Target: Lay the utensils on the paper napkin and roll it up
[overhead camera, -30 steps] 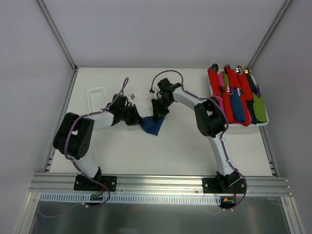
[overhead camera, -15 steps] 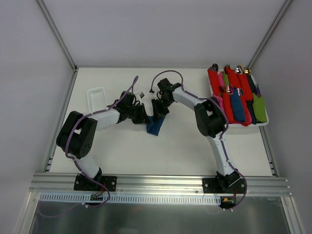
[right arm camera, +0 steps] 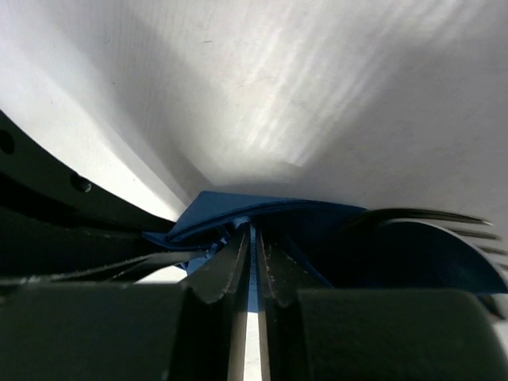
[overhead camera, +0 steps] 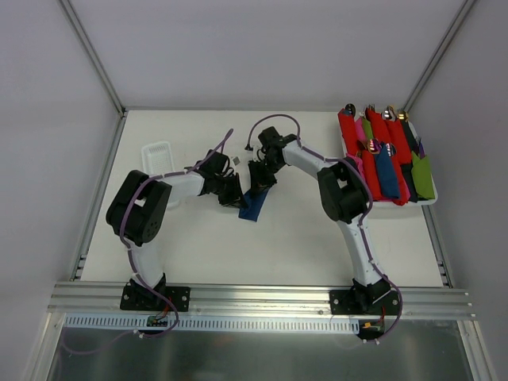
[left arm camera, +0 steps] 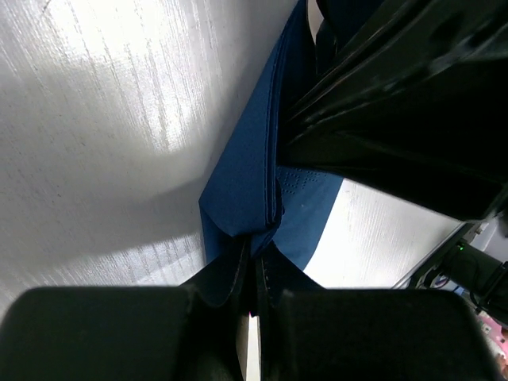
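Observation:
The paper napkin (overhead camera: pixel 254 205) is a navy-blue sheet folded into a narrow strip at mid-table. My left gripper (overhead camera: pixel 233 193) is at its left side and my right gripper (overhead camera: pixel 259 183) is at its far end, close together. In the left wrist view the left gripper (left arm camera: pixel 255 240) is shut on a folded corner of the napkin (left arm camera: pixel 246 171). In the right wrist view the right gripper (right arm camera: pixel 252 236) is shut on the napkin's layered edge (right arm camera: pixel 262 210). Dark fork tines (right arm camera: pixel 444 217) stick out of the fold at the right. The spoon is hidden.
A small white tray (overhead camera: pixel 157 156) lies at the far left of the table. A white tray (overhead camera: pixel 429 201) at the far right holds several red, pink, blue and green napkin rolls (overhead camera: pixel 373 163) with utensil tips.
My left arm has swung right, carrying the napkin's left edge towards the right gripper. The napkin has gone from a wide triangle to a narrow folded strip. The right gripper has barely moved.

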Robot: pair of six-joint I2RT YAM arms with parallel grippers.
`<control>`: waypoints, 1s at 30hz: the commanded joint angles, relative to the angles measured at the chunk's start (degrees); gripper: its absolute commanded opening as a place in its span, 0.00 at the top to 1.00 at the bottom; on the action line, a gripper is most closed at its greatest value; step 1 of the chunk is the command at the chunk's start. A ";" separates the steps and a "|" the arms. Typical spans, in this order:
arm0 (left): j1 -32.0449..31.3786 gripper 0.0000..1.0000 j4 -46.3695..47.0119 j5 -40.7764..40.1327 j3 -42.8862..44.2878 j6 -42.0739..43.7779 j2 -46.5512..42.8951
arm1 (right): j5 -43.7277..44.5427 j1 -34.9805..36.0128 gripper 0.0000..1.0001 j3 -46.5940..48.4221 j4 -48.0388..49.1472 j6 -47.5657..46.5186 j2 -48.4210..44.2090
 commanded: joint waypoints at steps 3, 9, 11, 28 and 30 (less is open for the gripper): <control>-0.52 1.00 -8.11 -5.78 1.22 0.00 4.47 | -5.64 -4.16 0.87 2.54 -0.52 0.46 -4.78; -0.35 1.00 -9.52 -7.27 1.92 -0.79 5.54 | -15.92 -7.94 0.82 -1.31 5.28 4.50 -9.26; -0.43 1.00 -9.87 -7.18 2.36 -0.79 5.71 | -18.12 -8.64 0.82 -2.91 7.39 7.14 -9.97; -0.43 1.00 -9.96 -7.36 2.62 0.70 2.99 | -16.12 -8.56 0.85 -12.41 15.23 16.47 -5.06; -0.43 1.00 -9.96 -7.10 2.89 1.06 2.64 | -14.27 -8.29 0.86 -11.45 13.13 15.68 -4.18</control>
